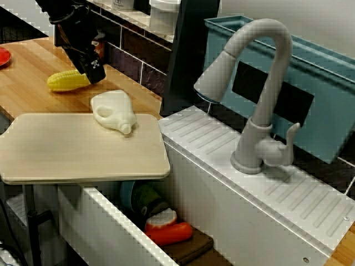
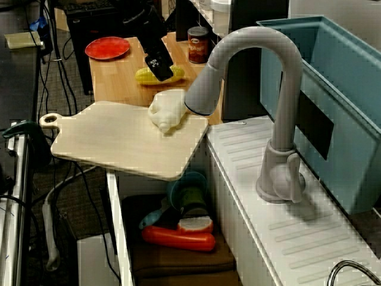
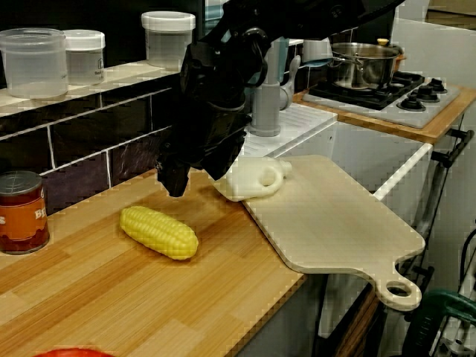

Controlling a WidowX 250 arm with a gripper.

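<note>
At upper left, gripper (image 1: pixel 93 71): black, blocky, poised over one end of the corn cob; fingers spread.
Corn cob (image 3: pixel 158 232): yellow, knobbly, lying on the wooden countertop (image 3: pixel 111 297), lower left of the counter-level view.
Jug (image 1: pixel 113 111): white smooth plastic, on its side at the pale cutting board's (image 1: pixel 77 147) edge.
Red plate (image 1: pixel 3 56): cut off at the left border.

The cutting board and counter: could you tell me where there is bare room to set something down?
The cutting board is bare from the white jug to its handle end. The wooden counter is free between the corn, the can and the red plate. Crowded: the gripper hangs by corn and jug.
</note>
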